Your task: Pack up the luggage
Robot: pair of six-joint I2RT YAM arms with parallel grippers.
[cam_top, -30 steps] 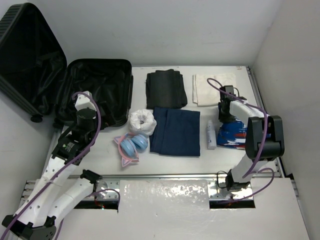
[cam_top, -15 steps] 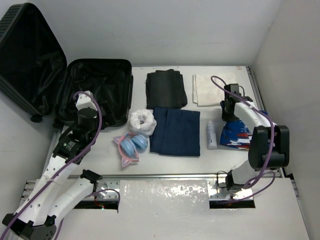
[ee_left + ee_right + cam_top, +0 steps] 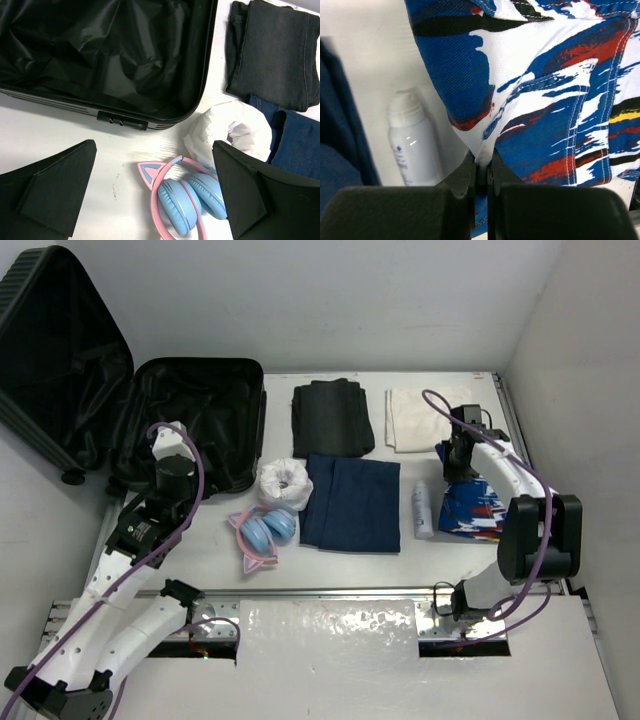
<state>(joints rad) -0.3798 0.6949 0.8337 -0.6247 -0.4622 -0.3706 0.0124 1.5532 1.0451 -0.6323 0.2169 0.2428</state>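
The luggage (image 3: 200,420) lies open at the back left, its lid (image 3: 60,350) propped up and its black lining (image 3: 100,50) bare. My left gripper (image 3: 168,445) hovers by the luggage's near edge, open (image 3: 154,165) and holding nothing, above pink-and-blue cat-ear headphones (image 3: 190,195). On the right, my right gripper (image 3: 458,462) is shut (image 3: 482,167) on a pinched fold of a blue, white and red patterned garment (image 3: 545,100), which lies at the right side of the table (image 3: 478,512).
A white bottle (image 3: 423,510) lies just left of the patterned garment. A navy folded cloth (image 3: 352,502), a black folded garment (image 3: 332,417), a white cloth (image 3: 425,418), a white bundle (image 3: 285,483) and the headphones (image 3: 262,533) are spread across the table's middle.
My right gripper has closed on the patterned garment's edge and shifted slightly toward the back of the table. The left arm has not moved.
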